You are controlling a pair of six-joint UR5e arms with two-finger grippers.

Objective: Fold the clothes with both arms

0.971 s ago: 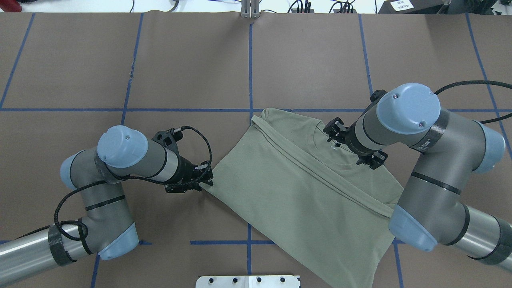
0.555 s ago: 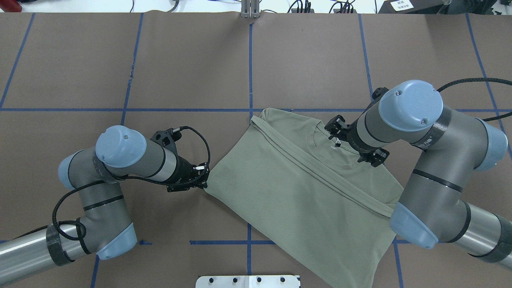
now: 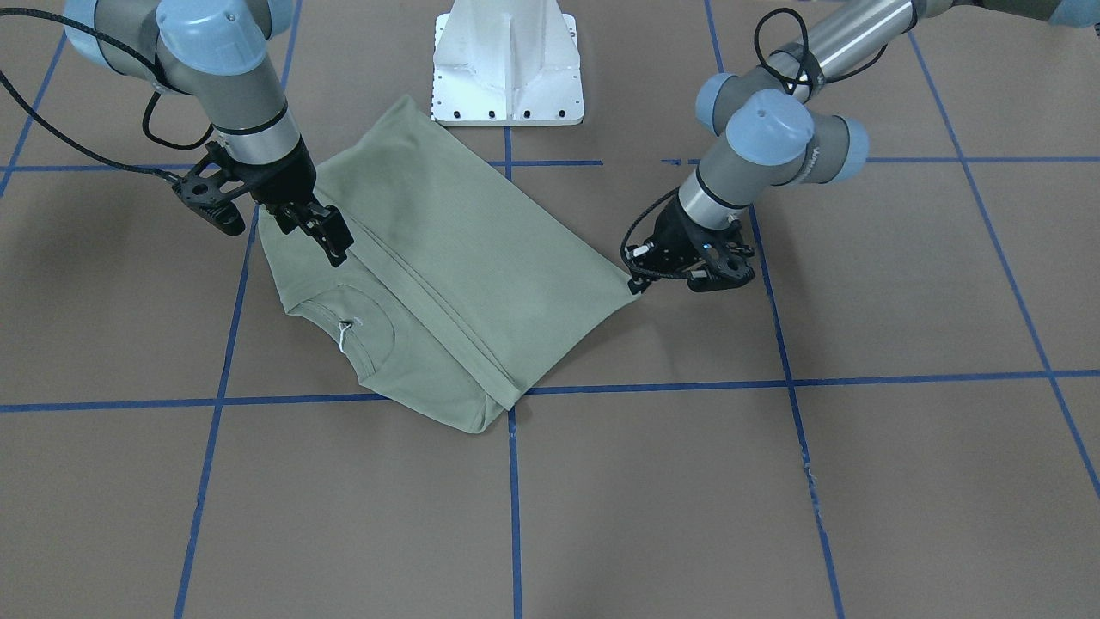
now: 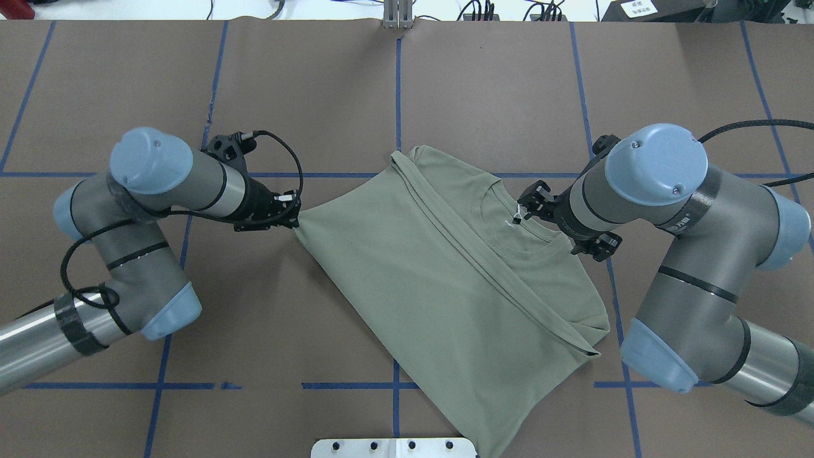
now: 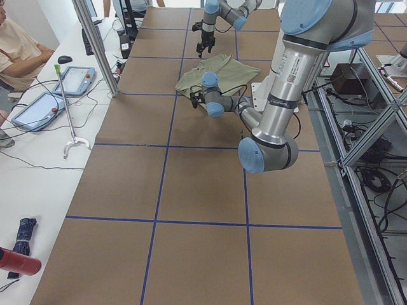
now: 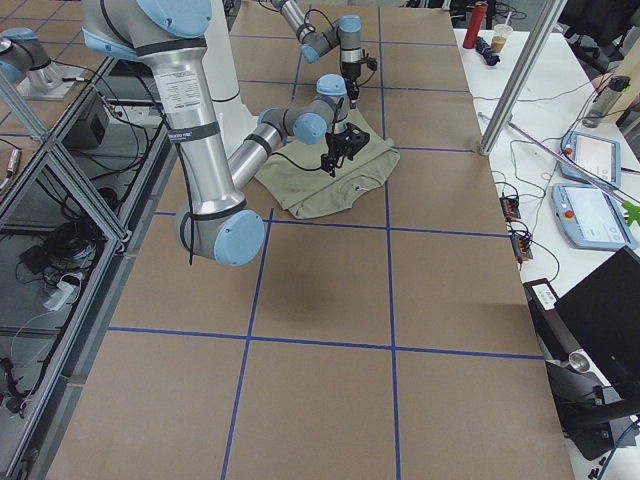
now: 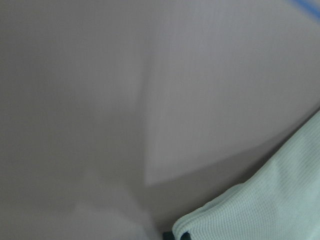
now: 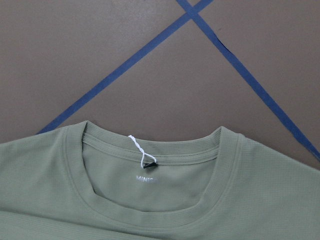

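The shirt (image 4: 445,286) lay flat on the desk (image 4: 509,95), its 9 o'clock corner clamped in the left gripper (image 4: 294,217). The right gripper (image 3: 331,241) hung above the collar (image 4: 518,232) at 2 o'clock; its fingers were parted.

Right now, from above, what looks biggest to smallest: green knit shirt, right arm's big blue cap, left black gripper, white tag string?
1. Pale sage-green knit shirt
2. Big round light-blue cap on the right arm, though it sits nearer the camera
3. Black left gripper
4. White tag string
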